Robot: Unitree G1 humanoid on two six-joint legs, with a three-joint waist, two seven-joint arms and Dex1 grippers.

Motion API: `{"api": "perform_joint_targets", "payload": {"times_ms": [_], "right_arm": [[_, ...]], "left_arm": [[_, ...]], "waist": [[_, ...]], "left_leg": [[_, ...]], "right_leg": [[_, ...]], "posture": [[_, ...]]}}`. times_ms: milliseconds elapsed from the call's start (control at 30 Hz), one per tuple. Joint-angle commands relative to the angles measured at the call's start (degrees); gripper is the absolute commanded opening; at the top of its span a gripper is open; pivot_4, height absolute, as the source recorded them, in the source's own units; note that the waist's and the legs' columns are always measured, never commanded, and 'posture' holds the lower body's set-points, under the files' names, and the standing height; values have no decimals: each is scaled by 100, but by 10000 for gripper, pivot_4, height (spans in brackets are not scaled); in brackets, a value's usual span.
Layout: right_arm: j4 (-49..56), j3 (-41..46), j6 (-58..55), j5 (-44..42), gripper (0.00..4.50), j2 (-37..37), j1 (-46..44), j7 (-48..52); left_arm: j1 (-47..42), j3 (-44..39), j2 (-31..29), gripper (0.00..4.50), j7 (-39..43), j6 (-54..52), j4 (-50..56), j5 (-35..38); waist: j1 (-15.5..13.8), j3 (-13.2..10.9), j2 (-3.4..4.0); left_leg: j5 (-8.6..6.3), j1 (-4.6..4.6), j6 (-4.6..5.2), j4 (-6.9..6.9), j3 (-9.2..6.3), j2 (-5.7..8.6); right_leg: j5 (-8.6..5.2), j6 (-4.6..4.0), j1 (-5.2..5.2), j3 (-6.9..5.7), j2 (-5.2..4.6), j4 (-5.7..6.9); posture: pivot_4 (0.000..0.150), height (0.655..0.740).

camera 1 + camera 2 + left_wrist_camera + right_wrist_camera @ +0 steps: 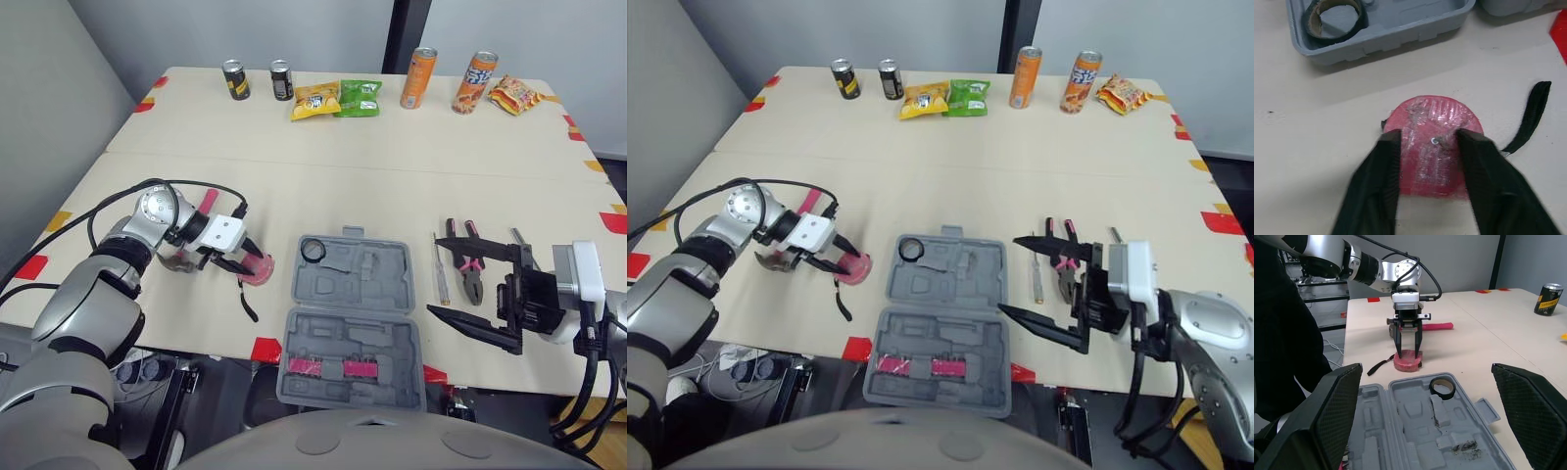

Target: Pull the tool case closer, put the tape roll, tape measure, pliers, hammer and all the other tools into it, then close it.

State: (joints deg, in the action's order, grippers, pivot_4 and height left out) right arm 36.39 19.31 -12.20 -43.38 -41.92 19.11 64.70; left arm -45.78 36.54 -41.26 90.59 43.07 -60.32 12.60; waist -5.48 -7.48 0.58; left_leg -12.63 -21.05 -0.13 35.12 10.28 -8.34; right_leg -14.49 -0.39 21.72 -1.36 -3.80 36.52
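The grey tool case lies open at the table's front edge, with the black tape roll in its far left pocket. Left of it, the round pink tape measure rests on the table, and my left gripper is part open over its top; its black strap trails toward me. The hammer's pink handle shows behind that arm. Pink-handled pliers and a thin screwdriver lie right of the case. My right gripper hovers open beside them, holding nothing.
Several drink cans and snack bags line the far edge of the table. A small metal tool lies behind the right gripper. Red tape marks dot the table's edges. Pink pieces sit in the case's near half.
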Motion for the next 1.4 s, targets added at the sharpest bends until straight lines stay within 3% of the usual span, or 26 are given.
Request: {"api": "perform_joint_targets", "payload": {"times_ms": [33, 67, 267, 400, 467, 700, 1400], "right_arm": [[-32, -2, 48, -49, 45000, -54, -159, 68], [-55, -8, 44, -46, 45000, -55, -188, 88], [-114, -22, 42, -32, 45000, -51, -247, 168], [-113, -15, 42, -31, 45000, -40, -223, 193], [-116, -11, 47, -28, 45000, -30, -202, 207], [-131, -52, 69, -2, 45000, 9, -204, 191], [59, 30, 138, 17, 45000, 28, 114, 57]], "left_arm": [[181, -119, -46, 4791, 191, -157, -64, -200], [207, -174, -43, 1019, 191, -192, -47, -197], [451, -588, -86, 400, 191, -572, 363, 200], [632, -610, -420, 11713, 191, -1323, 1159, 802], [683, -539, -669, 19888, 191, -1616, 1525, 1039], [614, -425, -986, 44240, 191, -1976, 1894, 1228], [208, -644, 91, 44750, 191, -696, 270, -323]], "waist": [[2, 4, 3], [1, 4, 3], [10, 2, 2], [14, -21, -17], [15, -46, -48], [27, -55, -57], [35, -61, -63]], "left_leg": [[0, 0, 0, 0, 0, 0], [0, 0, 0, 0, -1, 0], [0, -5, 0, -1, 0, 0], [-1, -12, -1, -2, 0, -1], [-1, -18, -1, -3, 0, -1], [-1, -20, -2, -6, 4, -2], [0, -20, -3, -15, 3, -2]], "right_leg": [[0, 0, 0, 0, 0, 0], [0, 0, 0, -1, 0, 0], [-1, 1, 4, -2, 0, -5], [-1, 1, 13, -3, 0, -5], [-1, 1, 21, -3, 0, -4], [-1, 0, 23, 0, 1, -13], [0, 1, 21, -1, 2, -22]], "posture": [[1500, 7400], [1500, 7400], [1500, 7400], [1500, 7400], [1500, 7400], [1500, 7400], [1500, 7400]]}}
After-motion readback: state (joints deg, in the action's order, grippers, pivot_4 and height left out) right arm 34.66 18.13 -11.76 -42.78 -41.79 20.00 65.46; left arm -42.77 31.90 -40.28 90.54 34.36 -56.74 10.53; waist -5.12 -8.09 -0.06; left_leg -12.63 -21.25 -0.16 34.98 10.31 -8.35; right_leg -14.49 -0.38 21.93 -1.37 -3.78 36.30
